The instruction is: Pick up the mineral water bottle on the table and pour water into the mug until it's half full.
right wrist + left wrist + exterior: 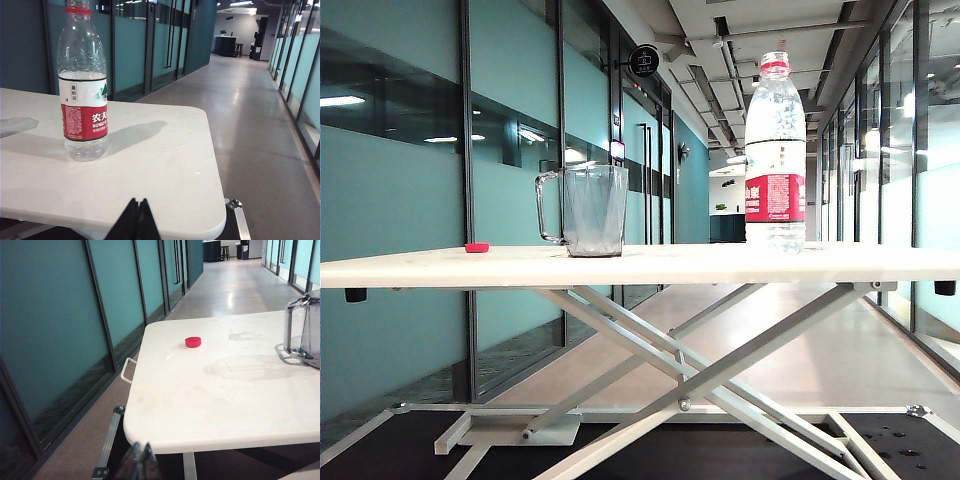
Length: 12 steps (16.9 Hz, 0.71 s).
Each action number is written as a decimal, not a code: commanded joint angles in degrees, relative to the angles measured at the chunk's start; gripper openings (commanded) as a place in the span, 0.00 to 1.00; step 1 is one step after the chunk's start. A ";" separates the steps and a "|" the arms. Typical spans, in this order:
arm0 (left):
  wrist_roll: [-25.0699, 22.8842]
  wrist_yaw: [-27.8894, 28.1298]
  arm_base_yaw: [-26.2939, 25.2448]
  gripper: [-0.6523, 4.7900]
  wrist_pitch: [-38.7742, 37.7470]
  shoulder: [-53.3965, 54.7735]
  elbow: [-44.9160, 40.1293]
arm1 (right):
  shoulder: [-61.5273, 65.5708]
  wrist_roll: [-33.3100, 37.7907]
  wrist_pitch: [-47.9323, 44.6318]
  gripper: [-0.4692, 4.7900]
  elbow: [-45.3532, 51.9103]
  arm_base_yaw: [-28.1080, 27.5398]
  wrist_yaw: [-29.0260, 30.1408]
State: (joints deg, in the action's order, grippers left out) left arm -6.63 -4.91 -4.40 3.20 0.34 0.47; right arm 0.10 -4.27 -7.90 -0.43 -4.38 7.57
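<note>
White table point(880, 262): bottle point(775, 150) nr edge; left end effector point(140, 460), right end effector point(134, 220) clenched.

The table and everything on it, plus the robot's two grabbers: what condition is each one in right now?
Tall clear plastic bottle with red label: upright, cap off, untouched.
Clear grey-tinted mug with loop handle: upright, looks empty.
Small red bottle cap: lying loose on the tabletop.
White table: faint wet smears near the mug.
Left gripper: jaws shut, short of the table.
Right gripper: jaws shut, holding nothing.
</note>
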 commanded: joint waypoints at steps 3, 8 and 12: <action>-0.02 0.15 -0.02 0.11 0.48 0.07 0.11 | -0.11 0.17 -0.90 0.08 0.13 -0.04 0.04; -0.02 0.15 -0.02 0.11 0.63 0.07 0.11 | -0.11 0.17 -0.90 0.08 0.13 -0.04 0.07; 8.85 -6.43 0.00 0.11 0.59 0.07 0.11 | -0.11 0.20 -0.90 0.08 0.13 -0.04 0.07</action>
State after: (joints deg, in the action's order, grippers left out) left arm -3.51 -6.96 -4.43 3.22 0.34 0.47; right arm 0.10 -4.27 -7.90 -0.43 -4.38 7.57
